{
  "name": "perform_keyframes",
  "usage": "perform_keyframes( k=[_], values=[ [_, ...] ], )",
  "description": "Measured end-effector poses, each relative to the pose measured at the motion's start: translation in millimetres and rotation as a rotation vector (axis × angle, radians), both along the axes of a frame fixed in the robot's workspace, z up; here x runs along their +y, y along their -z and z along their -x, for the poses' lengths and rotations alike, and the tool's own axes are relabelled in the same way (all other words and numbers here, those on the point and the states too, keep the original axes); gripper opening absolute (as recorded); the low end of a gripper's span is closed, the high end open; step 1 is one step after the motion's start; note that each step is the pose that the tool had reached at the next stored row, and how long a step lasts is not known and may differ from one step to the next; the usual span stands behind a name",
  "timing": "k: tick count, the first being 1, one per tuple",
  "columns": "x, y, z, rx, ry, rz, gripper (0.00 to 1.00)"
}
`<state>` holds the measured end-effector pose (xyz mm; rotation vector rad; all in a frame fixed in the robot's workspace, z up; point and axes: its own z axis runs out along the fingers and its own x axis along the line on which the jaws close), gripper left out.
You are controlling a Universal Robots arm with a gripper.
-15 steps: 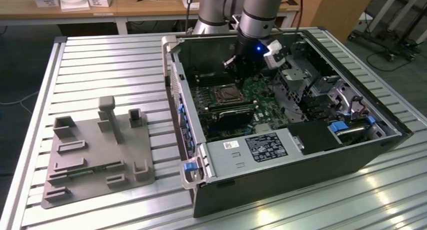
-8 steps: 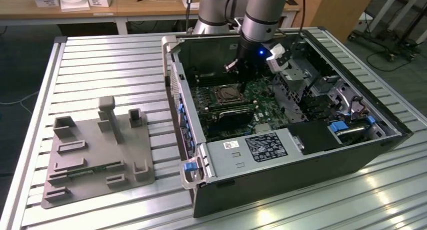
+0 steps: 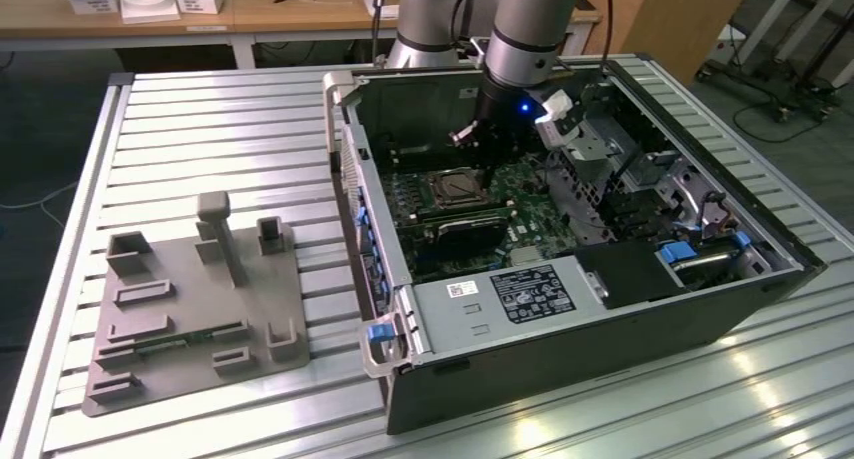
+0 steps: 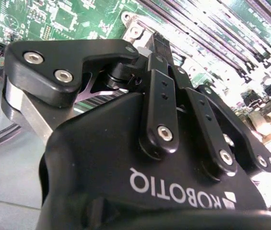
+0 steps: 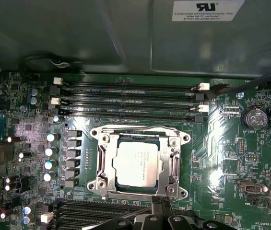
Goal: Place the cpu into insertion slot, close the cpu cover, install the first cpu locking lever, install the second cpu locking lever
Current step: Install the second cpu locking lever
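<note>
Black and jointed, the gripper (image 4: 161, 52) hangs just above the green motherboard (image 5: 221, 158), its linkage bars and screws close up in the second wrist view; its fingers are shut together on nothing. In the first wrist view its tips (image 5: 161, 207) sit at the edge of the socket, right beside the metal frame. The cpu (image 5: 136, 165) lies flat in the socket, its pale silver top facing up. The cpu cover (image 5: 140, 139) is down around it, a silvery frame with the chip showing through its open centre. Rows of dark memory slots (image 5: 130, 100) run along one side of the socket, and more lie on the opposite side near the gripper.

In the exterior view the arm (image 3: 527, 39) comes straight down into the open computer case (image 3: 561, 379), wrist vertical, with the gripper (image 3: 491, 157) low over the socket (image 3: 461, 187). The case lies on its side on a slatted metal table (image 3: 200, 129). A grey fixture plate (image 3: 187, 319) sits on the table well apart, at the exterior view's left.
</note>
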<state>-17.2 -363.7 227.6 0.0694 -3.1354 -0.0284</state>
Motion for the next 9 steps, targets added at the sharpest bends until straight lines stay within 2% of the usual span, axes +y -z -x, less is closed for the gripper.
perform_keyframes(
  k=[9],
  values=[
    [-0.1,-2.5,0.8,0.0,0.0,0.0001,0.1]
  ],
)
